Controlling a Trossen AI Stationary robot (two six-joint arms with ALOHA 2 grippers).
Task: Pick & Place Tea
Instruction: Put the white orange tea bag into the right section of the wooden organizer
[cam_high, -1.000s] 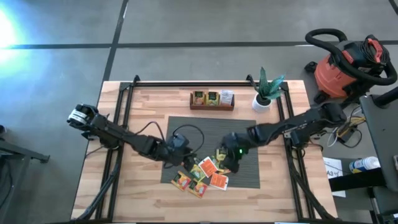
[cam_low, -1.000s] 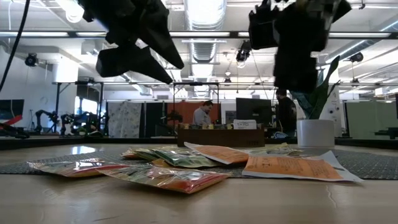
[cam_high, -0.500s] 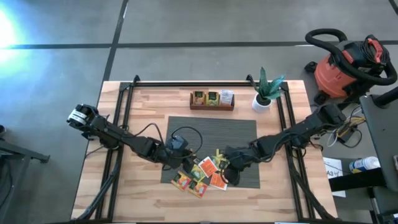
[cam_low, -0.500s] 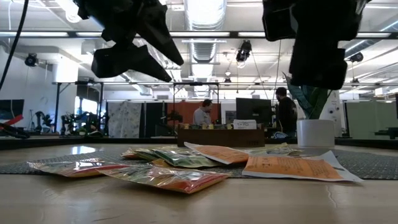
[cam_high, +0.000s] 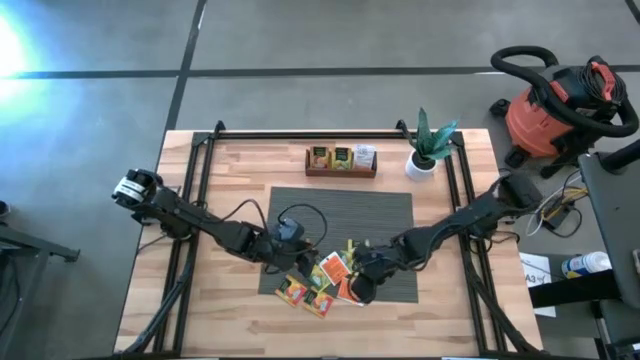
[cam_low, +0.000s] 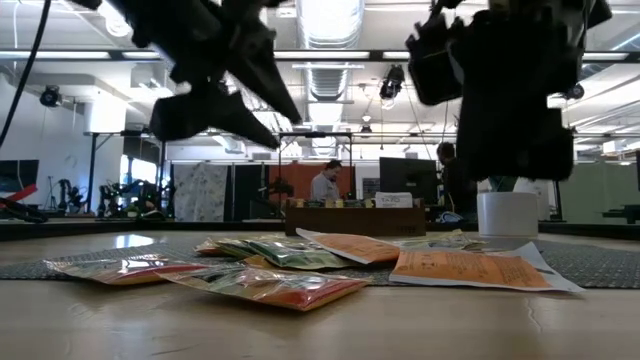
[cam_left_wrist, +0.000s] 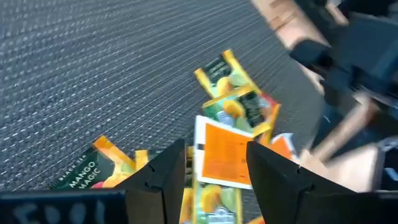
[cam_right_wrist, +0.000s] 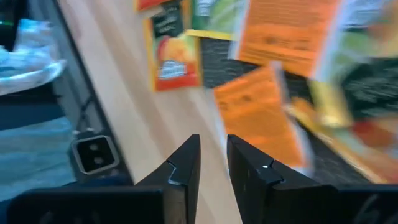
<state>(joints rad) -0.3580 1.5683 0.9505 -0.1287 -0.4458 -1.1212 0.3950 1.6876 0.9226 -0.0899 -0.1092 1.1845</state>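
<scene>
Several tea sachets (cam_high: 325, 280), orange, yellow and green, lie in a loose overlapping pile on the front part of the grey ribbed mat (cam_high: 340, 205); in the low view the tea (cam_low: 300, 265) lies flat. My left gripper (cam_high: 298, 262) hovers open above the pile's left side, and an orange sachet (cam_left_wrist: 225, 155) shows between its fingers, farther off. My right gripper (cam_high: 362, 286) hangs above the pile's right front, its fingers (cam_right_wrist: 183, 167) only narrowly apart, over an orange sachet (cam_right_wrist: 261, 118) at the mat's edge. Both grippers are clear of the table in the low view.
A dark wooden tray (cam_high: 341, 160) with a few sachets in it stands at the back centre, with a potted plant (cam_high: 425, 150) to its right. Black rails run along the table's sides. A red vacuum (cam_high: 560, 100) stands off the table at right. Bare wood lies before the mat.
My right gripper has swung toward the table's near edge and a little left, sinking toward the pile's right side while its wrist rolled. The sachets have not moved.
</scene>
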